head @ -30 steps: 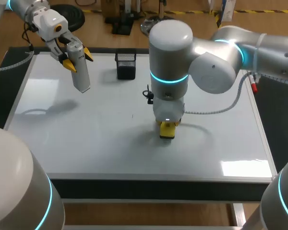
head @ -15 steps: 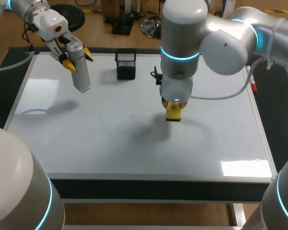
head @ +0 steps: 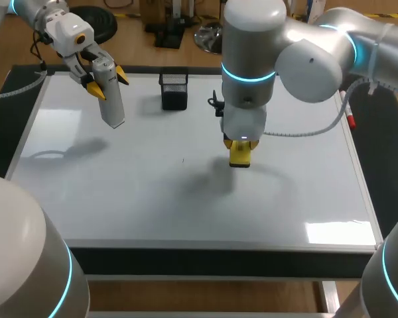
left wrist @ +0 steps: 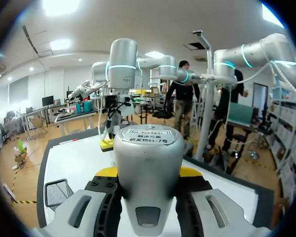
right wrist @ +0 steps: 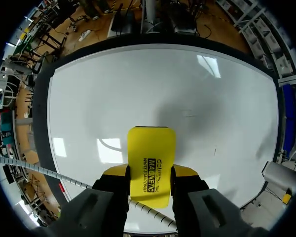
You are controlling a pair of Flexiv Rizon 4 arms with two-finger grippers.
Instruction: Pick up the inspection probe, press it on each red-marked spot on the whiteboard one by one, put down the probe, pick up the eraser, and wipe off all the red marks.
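Your right wrist view shows the right gripper point(right wrist: 150, 171) clamped on the printed eraser point(right wrist: 151, 158); your left gripper point(left wrist: 148, 172) clamps the labelled probe point(left wrist: 147, 148).

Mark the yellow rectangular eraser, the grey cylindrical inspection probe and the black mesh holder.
yellow rectangular eraser point(right wrist: 151, 160), right wrist view, printed face
grey cylindrical inspection probe point(head: 111, 99), head view, mid body
black mesh holder point(head: 174, 94), head view, front wall
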